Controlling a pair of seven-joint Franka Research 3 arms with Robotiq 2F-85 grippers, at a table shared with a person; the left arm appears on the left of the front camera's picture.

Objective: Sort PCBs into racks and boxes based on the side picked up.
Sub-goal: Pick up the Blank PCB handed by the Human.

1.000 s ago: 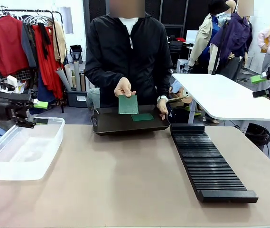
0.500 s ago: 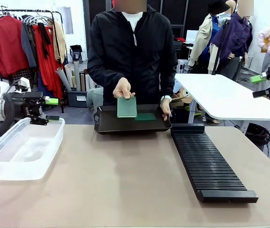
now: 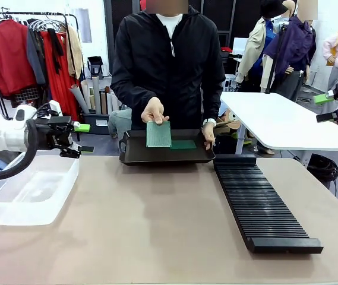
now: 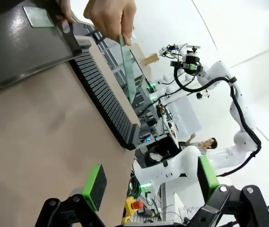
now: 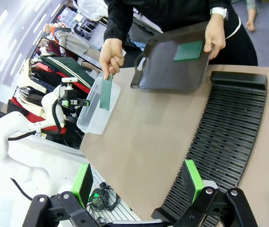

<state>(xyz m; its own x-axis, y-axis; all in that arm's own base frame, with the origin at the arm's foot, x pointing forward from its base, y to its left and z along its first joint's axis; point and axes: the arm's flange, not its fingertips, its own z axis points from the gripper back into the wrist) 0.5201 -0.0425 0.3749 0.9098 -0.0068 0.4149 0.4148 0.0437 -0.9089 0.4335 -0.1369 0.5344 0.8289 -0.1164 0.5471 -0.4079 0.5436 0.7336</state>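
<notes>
Left hand [image 3: 85,138], spread, now farther right, nearer the held PCB [image 3: 158,134]; right hand [image 5: 138,182] also spread

No legible text, label, brand, number or sign on anything here

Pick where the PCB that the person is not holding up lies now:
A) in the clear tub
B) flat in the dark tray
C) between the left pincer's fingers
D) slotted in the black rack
B: the flat PCB lies in the dark tray, beside the held PCB that the person's hand keeps upright.
</notes>
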